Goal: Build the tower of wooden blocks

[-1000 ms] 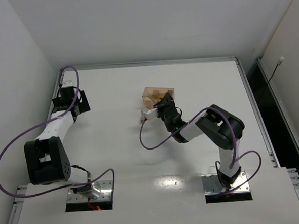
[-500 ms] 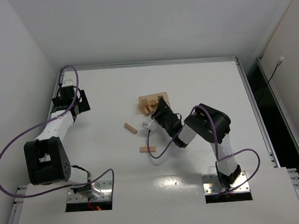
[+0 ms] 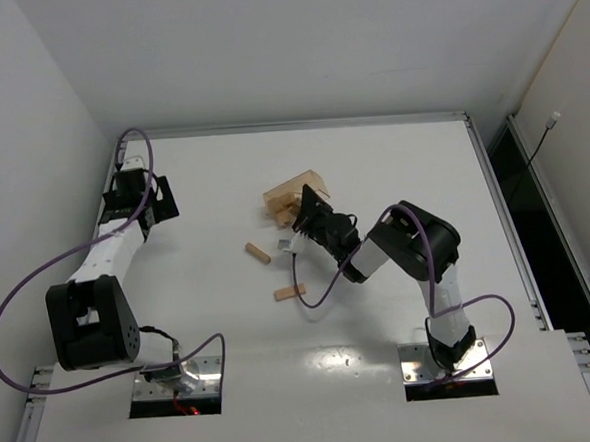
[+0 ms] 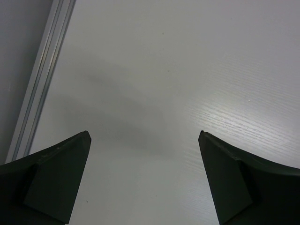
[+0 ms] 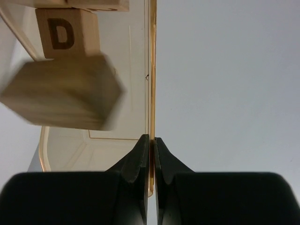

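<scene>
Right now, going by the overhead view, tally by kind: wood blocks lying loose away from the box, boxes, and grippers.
Loose wood blocks: 2
Amber box: 1
Grippers: 2, left gripper and right gripper
Total: 5

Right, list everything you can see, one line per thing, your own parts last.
amber box: one, translucent amber, tilted at mid-table, one wall pinched by the right pincer.
wood blocks: at least three, light brown, at the box's mouth; one bears a D, and the one below it is blurred.
loose bars: two, light brown, flat on the table left of the box and nearer the arm bases.
table: one, white.
left pincer: black, open, holding nothing, over the table's far-left edge.
right pincer: black, shut on the box wall.
</scene>
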Controlling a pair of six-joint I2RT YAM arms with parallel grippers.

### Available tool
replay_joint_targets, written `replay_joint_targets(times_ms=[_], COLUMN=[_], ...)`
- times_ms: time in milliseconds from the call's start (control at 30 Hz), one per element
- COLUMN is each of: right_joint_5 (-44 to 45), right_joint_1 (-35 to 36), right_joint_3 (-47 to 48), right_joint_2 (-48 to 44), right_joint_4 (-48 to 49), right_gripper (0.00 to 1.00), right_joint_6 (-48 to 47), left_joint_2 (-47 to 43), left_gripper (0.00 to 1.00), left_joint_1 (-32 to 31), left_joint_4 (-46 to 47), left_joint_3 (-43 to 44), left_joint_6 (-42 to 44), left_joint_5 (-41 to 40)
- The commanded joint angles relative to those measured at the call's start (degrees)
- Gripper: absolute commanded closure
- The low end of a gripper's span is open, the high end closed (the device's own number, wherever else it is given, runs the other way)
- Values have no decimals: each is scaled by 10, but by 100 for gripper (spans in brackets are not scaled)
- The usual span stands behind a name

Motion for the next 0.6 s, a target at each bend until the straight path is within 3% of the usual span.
replay_joint_targets(times_ms=[0,167,567], right_joint_5=[-50,-56,-50], right_joint_1=[-12,-18,-24], right_joint_3=[-6,-12,80], right_joint_2=[-41,-54,-73], right_joint_4=[229,223,167], right_gripper=[100,100,100], right_joint_6=[-144,-160,-205], left_joint_2=[-38,-43,-32], left_gripper=[0,0,0], left_joint_1=[4,4,4], left_joint_4=[14,15,9], left_joint_3=[9,9,15], left_joint_6=[-10,-10,-10], left_joint_5=[8,8,31])
